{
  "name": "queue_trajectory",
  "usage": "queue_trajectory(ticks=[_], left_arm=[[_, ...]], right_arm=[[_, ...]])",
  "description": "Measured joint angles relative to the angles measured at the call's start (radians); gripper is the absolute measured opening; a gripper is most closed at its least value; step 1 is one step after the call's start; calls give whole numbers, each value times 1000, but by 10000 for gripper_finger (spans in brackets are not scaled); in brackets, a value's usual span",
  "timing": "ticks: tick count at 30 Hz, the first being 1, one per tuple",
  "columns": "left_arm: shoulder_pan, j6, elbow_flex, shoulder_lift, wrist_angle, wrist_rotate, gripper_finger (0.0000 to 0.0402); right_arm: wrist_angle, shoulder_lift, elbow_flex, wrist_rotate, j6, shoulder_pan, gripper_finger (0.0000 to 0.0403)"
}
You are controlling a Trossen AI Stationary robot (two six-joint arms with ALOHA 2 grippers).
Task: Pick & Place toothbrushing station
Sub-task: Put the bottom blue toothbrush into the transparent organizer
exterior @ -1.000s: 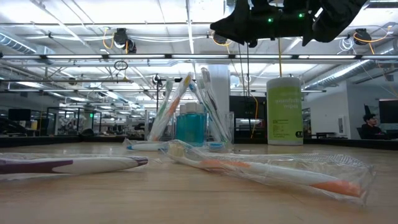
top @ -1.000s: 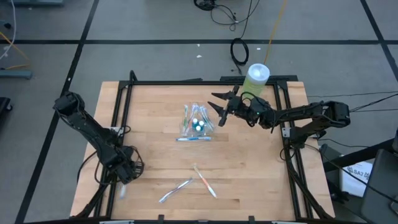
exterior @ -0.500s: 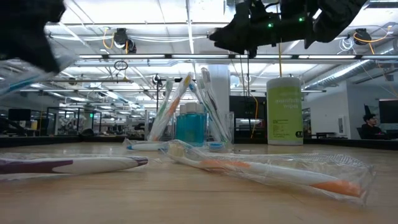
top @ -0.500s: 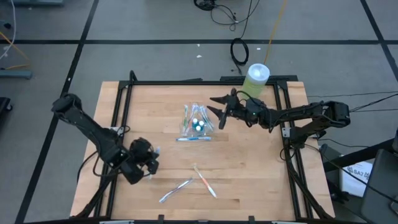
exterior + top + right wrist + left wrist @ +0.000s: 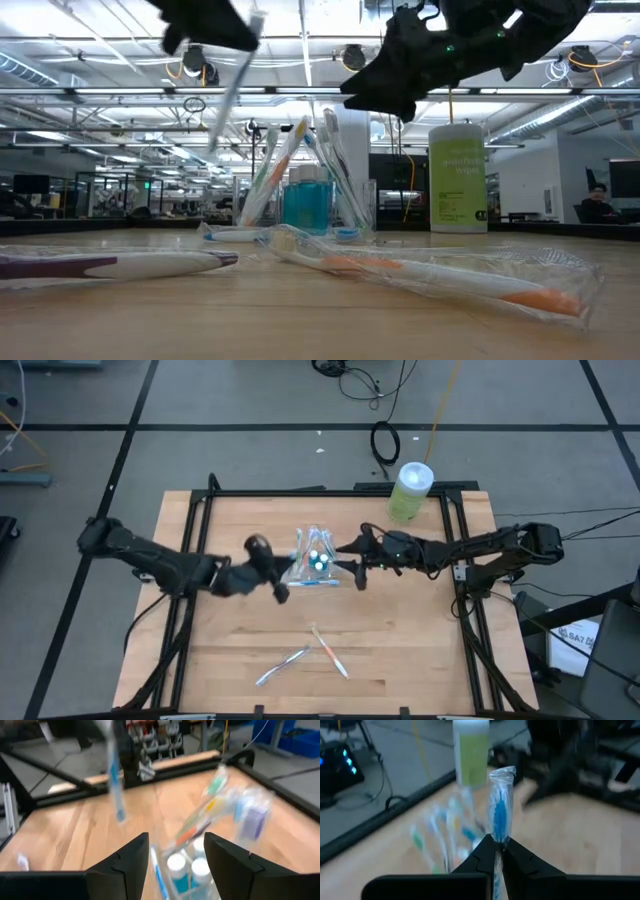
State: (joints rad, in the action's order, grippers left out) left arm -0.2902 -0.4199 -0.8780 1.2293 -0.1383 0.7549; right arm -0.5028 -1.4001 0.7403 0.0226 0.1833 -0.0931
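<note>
A small clear holder stands upright on the table's middle, holding several toothbrushes and teal-capped tubes. My left gripper hovers just left of the holder and is shut on a wrapped blue toothbrush. My right gripper hovers open just right of the holder; in its wrist view the holder's brushes stand ahead of the fingers. Another wrapped brush lies at the holder's near side. Two more wrapped brushes, one white and one orange, lie near the front edge. My left gripper pinches the wrapped blue toothbrush between its two shut fingers at a point along the handle. The brush runs on past the fingertips. In the low view it hangs tilted below the gripper, lifted clear of the table.
A pale-green canister with a white lid stands at the table's far right corner. A black frame rail borders the table. Bare wood lies to the near right.
My left gripper has risen from the table's near left and gone toward the far edge and right, up to the holder, carrying the wrapped blue toothbrush lifted clear. My right gripper has moved slightly lower and nearer to the holder.
</note>
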Motion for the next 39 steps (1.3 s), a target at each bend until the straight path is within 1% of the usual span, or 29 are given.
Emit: queue_trajectory(ticks=[2, 5, 7, 11, 13, 18, 21, 24, 27, 31, 36, 39], left_arm=[[64, 72, 0, 0, 75, -50, 12], [148, 157, 0, 0, 136, -73, 5], [198, 173, 0, 3, 140, -81, 8], [268, 153, 5, 43, 146, -153, 20], [275, 139, 5, 73, 156, -160, 19], [256, 76, 6, 135, 194, -124, 5], [257, 34, 6, 157, 200, -123, 12], [273, -62, 6, 175, 128, -116, 17], [282, -145, 7, 210, 46, -98, 10], [283, -184, 6, 265, 59, -100, 5], [282, -204, 6, 314, 116, -100, 30], [282, -230, 6, 331, 105, -111, 38]], right_arm=[[25, 0, 0, 1, 0, 17, 183], [45, 0, 0, 1, 0, 38, 183], [48, 0, 0, 1, 0, 49, 183], [81, 0, 0, 2, 0, 63, 183], [92, 0, 0, 3, 0, 69, 183], [97, 0, 0, 5, 15, 80, 183], [98, 0, 0, 7, 16, 89, 183], [97, 0, 0, 5, 15, 97, 183], [98, 0, 0, 6, 15, 96, 183], [98, 0, 0, 7, 15, 96, 183], [97, 0, 0, 6, 15, 96, 183], [95, 0, 0, 7, 14, 95, 183]])
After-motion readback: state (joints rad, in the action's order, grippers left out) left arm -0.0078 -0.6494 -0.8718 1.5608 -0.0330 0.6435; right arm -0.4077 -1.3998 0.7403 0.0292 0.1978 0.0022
